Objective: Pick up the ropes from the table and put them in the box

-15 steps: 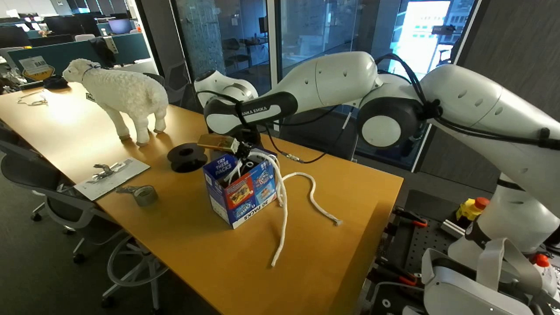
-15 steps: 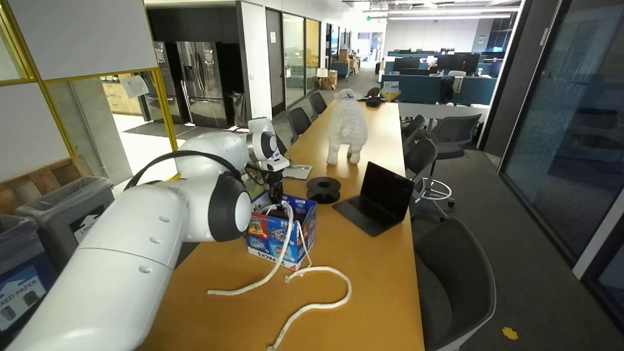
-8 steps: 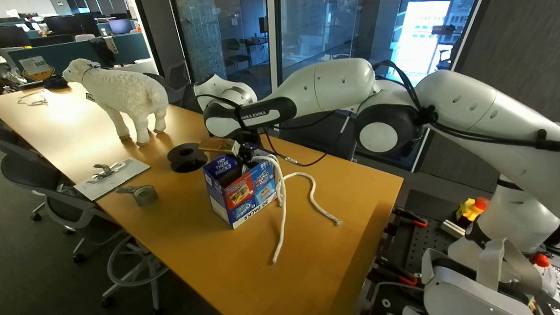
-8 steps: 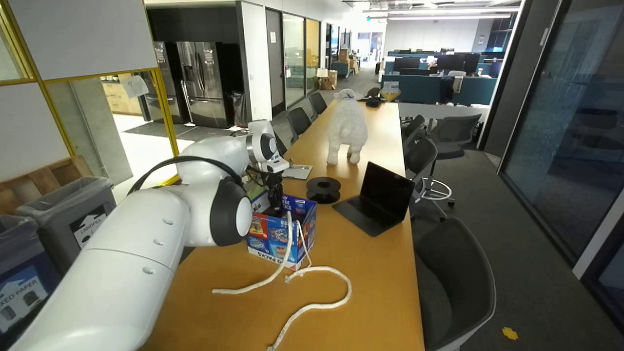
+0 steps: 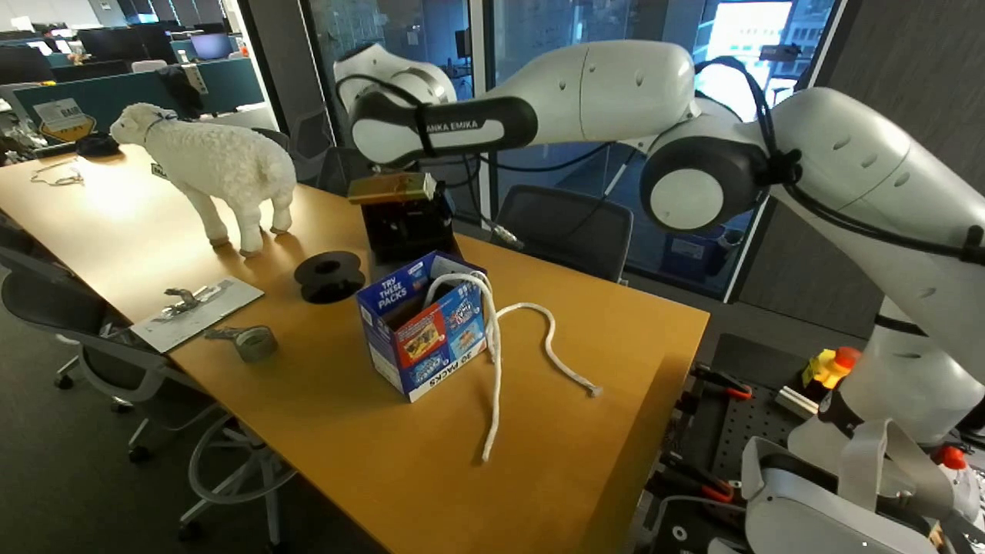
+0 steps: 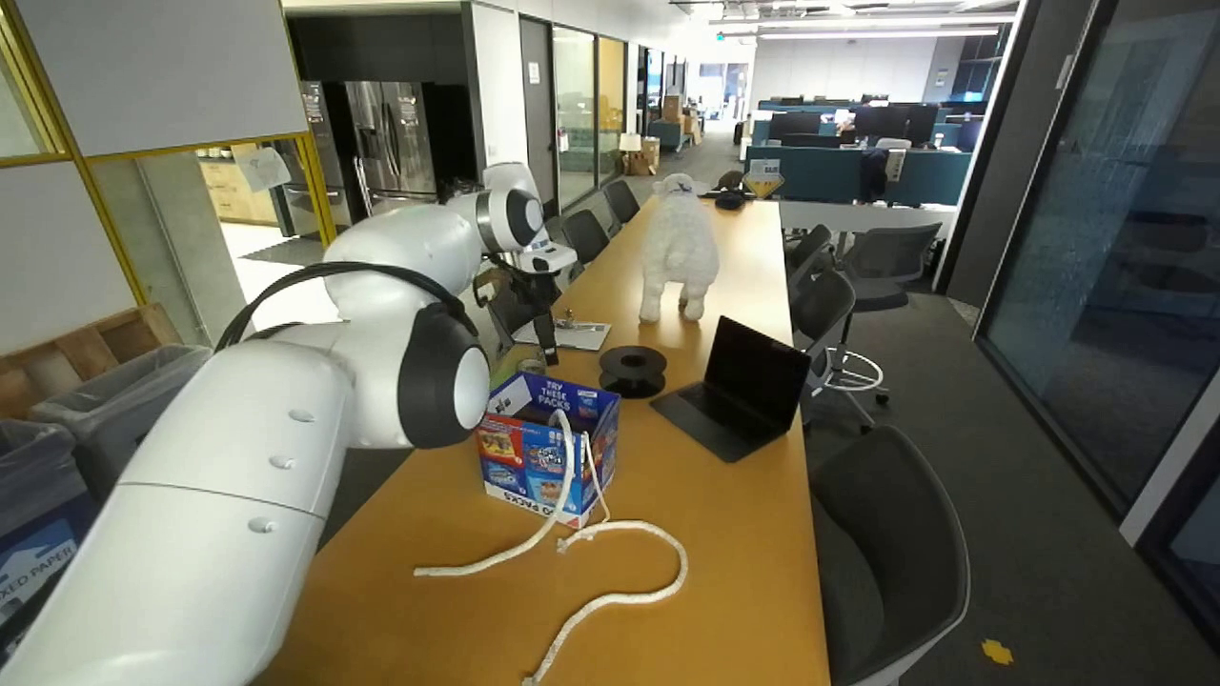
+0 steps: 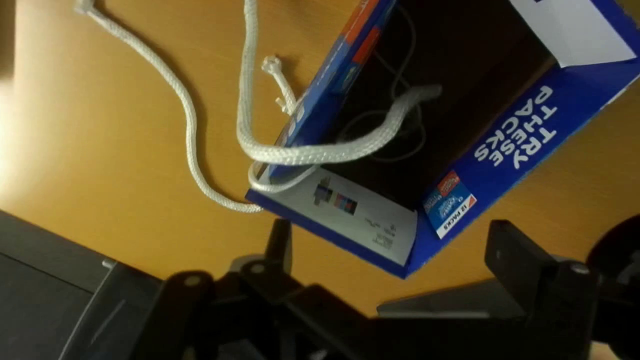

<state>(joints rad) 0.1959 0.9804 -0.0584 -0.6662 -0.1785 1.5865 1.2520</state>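
At far left in an exterior view, a sign [image 5: 61, 114] is bearing lettering too small to read. A sheep [image 5: 219, 165] is standing on the table [image 5: 554, 485]; a spool [image 5: 329, 277] is lying farther right. The gripper [image 7: 392, 247] is hanging near the box [image 5: 431, 346], its jaws standing wide apart in the wrist view. The box is showing "TRY THESE PACKS" on a flap [image 5: 392, 291], "12 PACKS" on a small label [image 7: 448, 204], and inverted "PACKS" along its base. One rope [image 5: 495, 392] is draping over its side, partly inside, partly lying on the table; another rope [image 5: 549, 336] is curving across the table. The arm [image 5: 616, 88] is carrying "ANKA EMIKA".
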